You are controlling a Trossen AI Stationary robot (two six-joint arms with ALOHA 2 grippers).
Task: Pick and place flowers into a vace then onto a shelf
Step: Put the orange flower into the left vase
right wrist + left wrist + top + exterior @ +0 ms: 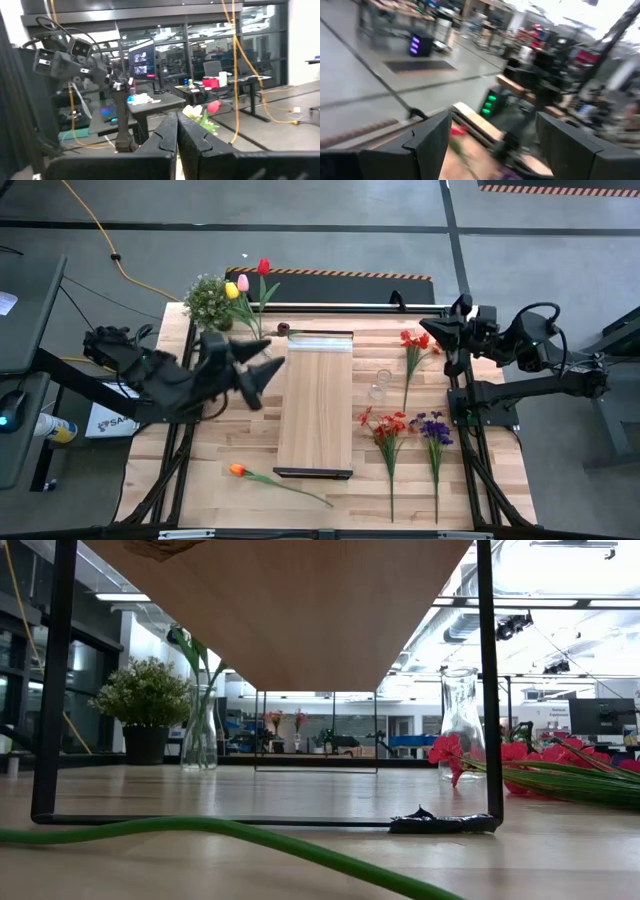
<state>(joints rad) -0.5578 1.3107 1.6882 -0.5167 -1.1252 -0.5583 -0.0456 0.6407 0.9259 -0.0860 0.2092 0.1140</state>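
The light wood shelf (314, 402) stands on a thin black frame (487, 690) at mid-table. A glass vase (200, 732) at the far left holds red (264, 267), pink and yellow tulips. An empty glass vase (379, 384) stands right of the shelf. Flowers lie on the table: red ones (413, 343), a red spray (386, 425), a purple cluster (434, 429) and an orange tulip (237, 470). My left gripper (268, 372) hovers open just left of the shelf, with nothing between its fingers (427, 140). My right gripper (426, 328) is shut and raised at the far right.
A bushy potted plant (208, 300) stands at the table's far left corner beside the tulip vase. The orange tulip's green stem (220, 832) crosses the near side of the table. Black frame rails run along both table sides.
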